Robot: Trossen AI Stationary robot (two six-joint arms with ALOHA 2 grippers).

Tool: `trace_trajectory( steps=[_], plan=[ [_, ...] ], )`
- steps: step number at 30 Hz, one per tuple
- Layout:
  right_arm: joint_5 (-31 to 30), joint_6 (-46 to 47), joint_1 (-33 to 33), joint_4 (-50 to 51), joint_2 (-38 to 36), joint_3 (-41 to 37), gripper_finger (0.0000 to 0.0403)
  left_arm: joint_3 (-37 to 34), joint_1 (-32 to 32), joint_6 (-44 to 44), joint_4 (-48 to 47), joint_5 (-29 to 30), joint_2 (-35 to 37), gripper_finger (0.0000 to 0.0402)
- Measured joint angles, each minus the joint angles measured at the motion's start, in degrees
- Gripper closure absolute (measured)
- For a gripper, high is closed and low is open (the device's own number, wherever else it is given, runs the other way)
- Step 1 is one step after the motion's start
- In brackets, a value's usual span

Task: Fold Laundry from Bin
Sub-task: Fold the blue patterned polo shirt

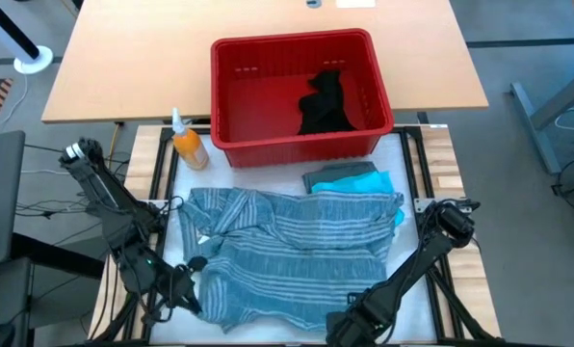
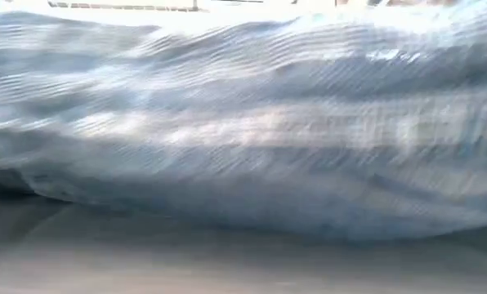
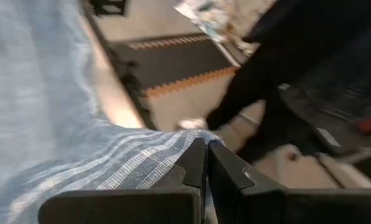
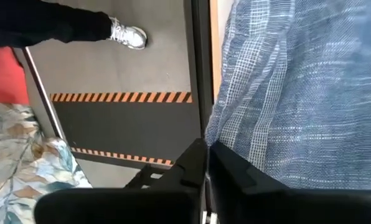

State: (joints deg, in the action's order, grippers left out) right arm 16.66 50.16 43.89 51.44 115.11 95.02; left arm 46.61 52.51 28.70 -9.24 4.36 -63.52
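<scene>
From above, the blue-grey striped shirt (image 1: 292, 253) is lying spread across the near half of the table (image 1: 268, 77), rumpled, with a bunched fold toward its left end and its near hem hanging at the table's near edge. Only this view is showing the rest of the laundry: a folded grey-green garment (image 1: 337, 174) and a bright turquoise one (image 1: 364, 183) are sitting just beyond the shirt's far right corner, touching it, and a black garment (image 1: 326, 103) is lying crumpled inside the red bin (image 1: 231, 92), toward its right side. An orange bottle with a white nozzle (image 1: 188, 143) is standing just left of the bin.

The left gripper (image 1: 193, 287) is sitting at the shirt's near left corner and the right gripper (image 1: 352, 310) at its near right edge; from this height the fingers are too small to read.

The wrist views are supplying that. In the left wrist view, the left gripper (image 3: 206, 163) has its fingers clenched together on the shirt's plaid-striped hem (image 3: 136, 163), the cloth draping away from them. In the right wrist view, the right gripper (image 4: 206, 163) has its fingers nearly together right at the shirt's edge (image 4: 297, 99); whether cloth is pinched between them I cannot tell. Both wrist views are also looking past the table edge to the floor, with hazard-striped matting (image 4: 120, 98), and a person's dark trouser leg and white sneaker (image 4: 128, 34).

The low view is filled almost wholly by the striped cloth (image 2: 243, 131), blurred and close.
</scene>
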Motion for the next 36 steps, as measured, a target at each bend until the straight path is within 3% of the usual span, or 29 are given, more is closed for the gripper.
trace_trajectory(
  steps=[6, 13, 18, 30, 36],
  plan=[
    [3.9, -2.1, 0.2, 0.1, 0.0, 0.0, 0.0307, 0.0, 0.0, 2.8, 8.1, -6.9, -5.2, 0.0401],
    [6.2, -5.7, 1.5, 0.8, 0.0, 0.0, 0.024, 0.0, 0.0, 3.6, 10.3, -6.7, -5.4, 0.0401],
    [6.2, -8.4, -1.5, -0.5, 0.0, 0.0, 0.0207, 0.0, 0.0, 2.6, 10.2, -5.3, -4.4, 0.0401],
    [-3.9, -12.9, -5.5, 7.4, -1.4, 0.1, 0.0199, 0.0, 0.0, 4.1, 9.7, -5.1, -4.3, 0.0401],
    [-4.0, -9.3, -1.5, 12.9, -3.1, 0.1, 0.02, 0.1, 0.0, 6.5, 9.9, -5.6, -4.3, 0.0401]
  ],
)
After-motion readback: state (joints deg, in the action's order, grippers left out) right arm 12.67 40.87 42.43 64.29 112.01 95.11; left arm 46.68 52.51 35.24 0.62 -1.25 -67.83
